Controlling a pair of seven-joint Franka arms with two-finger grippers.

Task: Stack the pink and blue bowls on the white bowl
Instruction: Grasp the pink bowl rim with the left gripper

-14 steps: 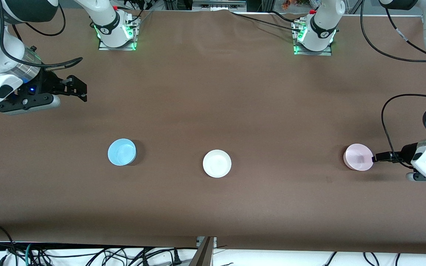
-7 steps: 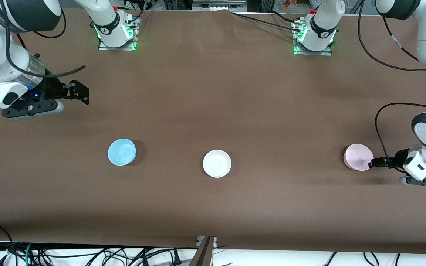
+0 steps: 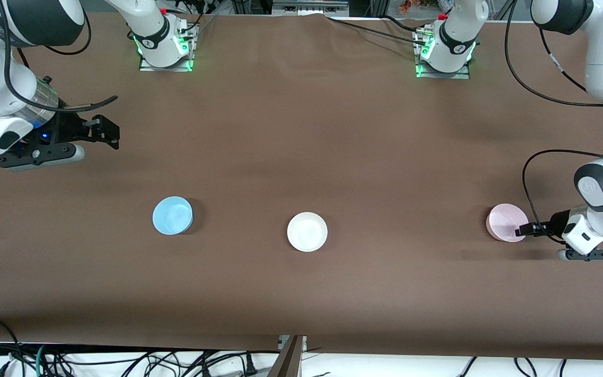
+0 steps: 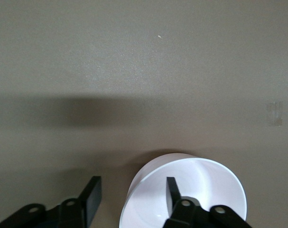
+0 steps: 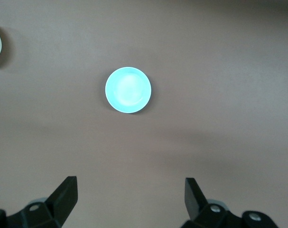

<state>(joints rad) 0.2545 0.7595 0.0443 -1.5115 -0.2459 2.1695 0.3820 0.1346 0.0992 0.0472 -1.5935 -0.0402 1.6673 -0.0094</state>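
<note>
Straddling: left end effector [image 3: 522,230] sits at the rim of the pink bowl [image 3: 505,222], its fingers apart with one inside the bowl and one outside the wall, as the left wrist view shows [image 4: 129,202]; this placement suits a pinch on the rim, since the wall is thin.
Landmark: white bowl [image 3: 307,231], mouth up on the desk [image 3: 301,157], about midway between the two coloured bowls.
Pink bowl: well apart from the white bowl, toward the left arm's end of the desk, resting on the desk, not yet lifted.
Blue bowl [image 3: 172,215]: well apart from the white bowl, toward the right arm's end, mouth up, untouched.
Right end effector [image 3: 105,131]: over bare desk toward the right arm's end from the white bowl, fingers spread wide; right wrist view frames the blue bowl [image 5: 128,90] between them, probably waiting or lining up.
Judgement: nothing stacked; closing on the pink rim looks next.
Risk: a rim pinch may tilt the bowl.
</note>
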